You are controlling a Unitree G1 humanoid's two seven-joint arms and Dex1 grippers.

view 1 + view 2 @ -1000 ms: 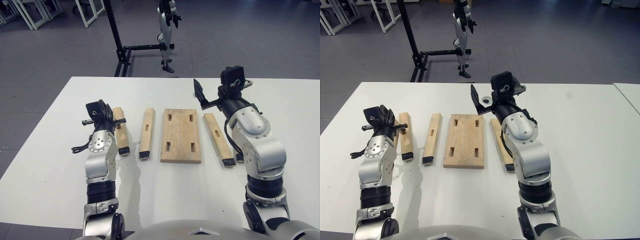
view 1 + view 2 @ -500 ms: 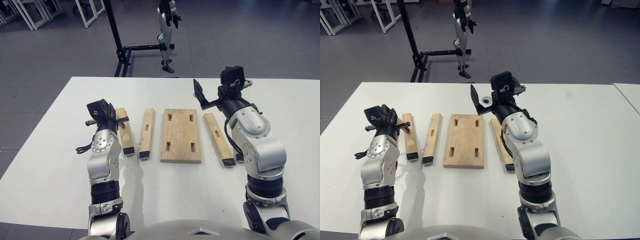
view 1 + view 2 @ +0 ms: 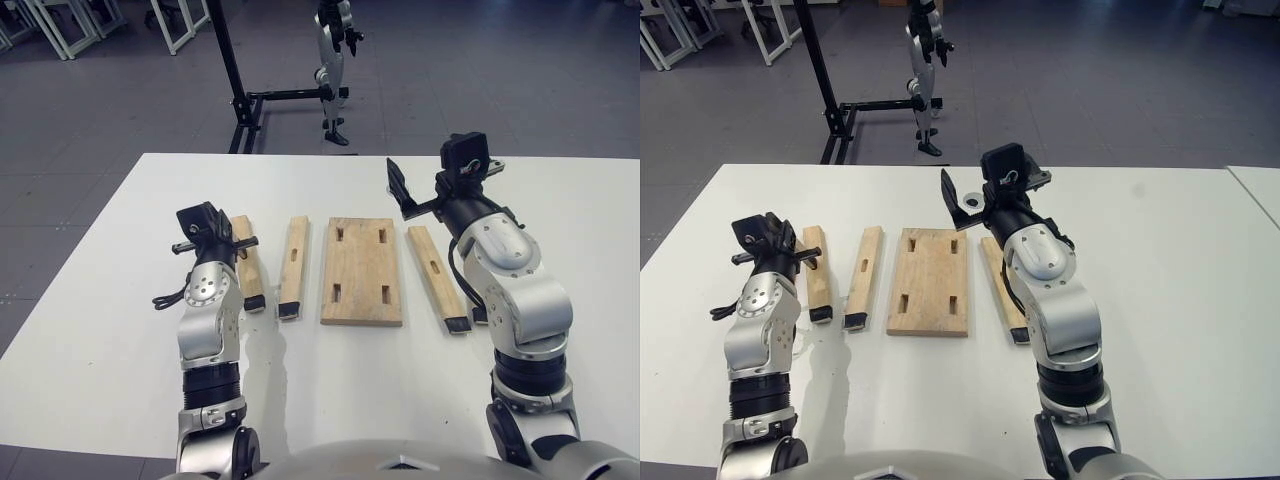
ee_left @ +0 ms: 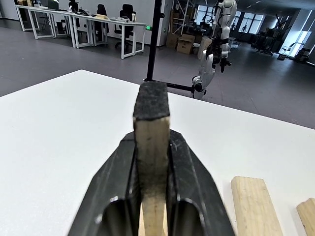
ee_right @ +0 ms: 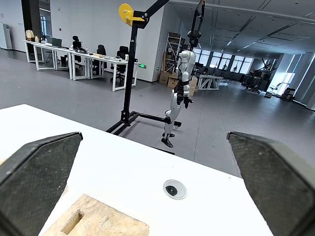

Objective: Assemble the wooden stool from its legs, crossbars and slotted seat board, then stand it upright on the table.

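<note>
Left fingers (image 4: 118,172) clenched on capped leg (image 4: 151,123), left of board (image 3: 360,270). Right fingers (image 5: 34,172) released. Wood likely stiff, light; best gripped mid-length, clear of slots.

Bench (image 3: 330,380) lies bare before the seat board (image 3: 361,270) and beyond its far edge. Left of it, the inner leg (image 3: 293,266) and the outer leg (image 3: 250,272), beside the left tool (image 4: 151,152), leave narrow gaps. Right of it, the right leg (image 3: 435,275) lies close, the wide-spread right tool (image 5: 157,182) above its far end.
</note>
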